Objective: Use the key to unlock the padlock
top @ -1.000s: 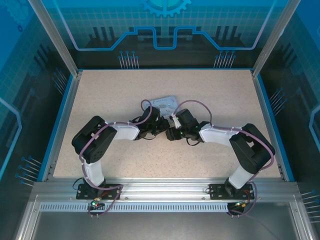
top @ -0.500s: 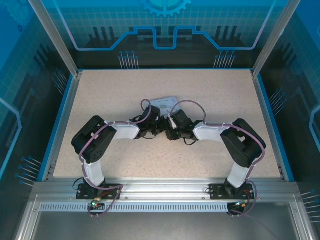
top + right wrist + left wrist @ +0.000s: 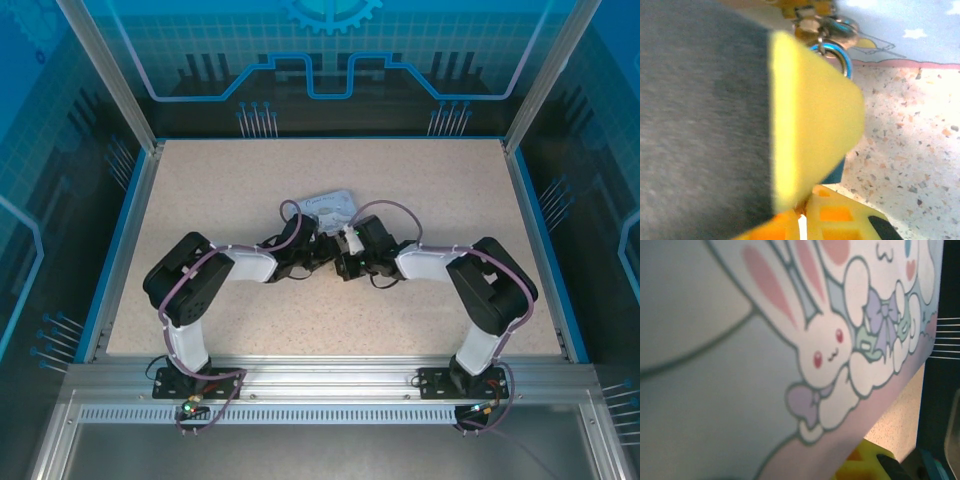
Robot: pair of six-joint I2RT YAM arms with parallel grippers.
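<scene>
The padlock (image 3: 832, 52) shows in the upper middle of the right wrist view. It is a small round loop with a bright blue-teal glint on its rim, hanging from shiny brass and silver fittings at the top edge of that frame. Below it, a dark teal edge peeks out under a broad yellow finger (image 3: 810, 115). Whether that edge is the lock's body cannot be told, as the finger covers what lies between. The lock hangs at the border of the tin (image 3: 905, 30), whose pale blue face with white stars and a pink border takes the upper right corner.

The right hand (image 3: 345, 262) is clenched, with its yellow finger lying across the spot just below the loop. What it pinches is hidden. In the lower right, the speckled beige bench (image 3: 910, 145) lies bare.

In the left wrist view the tin's lid is very close and tilted. It is printed with a white rabbit with pink ears, red eyes and a lilac bow, and plump white figures beside it.

From above, the tin lies at the centre of the frame, with both hands meeting just below it. The left hand (image 3: 312, 250) is clenched too, but whether it holds anything cannot be told.
</scene>
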